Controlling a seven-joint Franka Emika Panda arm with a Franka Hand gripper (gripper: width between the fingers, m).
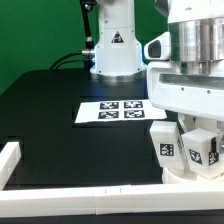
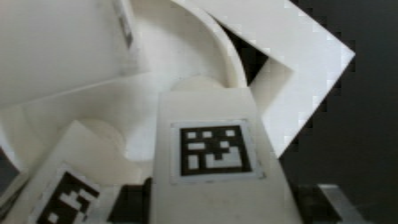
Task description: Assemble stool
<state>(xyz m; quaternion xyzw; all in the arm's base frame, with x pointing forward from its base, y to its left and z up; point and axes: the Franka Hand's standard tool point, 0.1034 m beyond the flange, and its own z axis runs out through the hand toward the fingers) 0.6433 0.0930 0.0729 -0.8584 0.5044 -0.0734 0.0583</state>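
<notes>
My gripper (image 1: 190, 132) hangs low at the exterior view's right front corner, over two short white stool legs. One leg (image 1: 166, 148) stands at its left, the other (image 1: 200, 151) under it; both show tags. In the wrist view a tagged leg (image 2: 217, 140) fills the gap between my dark fingers (image 2: 139, 205), and the jaws stand tight against its sides. A second tagged leg (image 2: 54, 200) lies beside it. Beyond it is a big white curved part (image 2: 196, 50), which looks like the seat disc's rim; the seat is not plain in the exterior view.
The marker board (image 1: 113, 110) lies mid-table on the black mat. A white border rail (image 1: 80, 202) runs along the front and another (image 1: 10, 160) along the left. The arm's base (image 1: 113, 50) stands at the back.
</notes>
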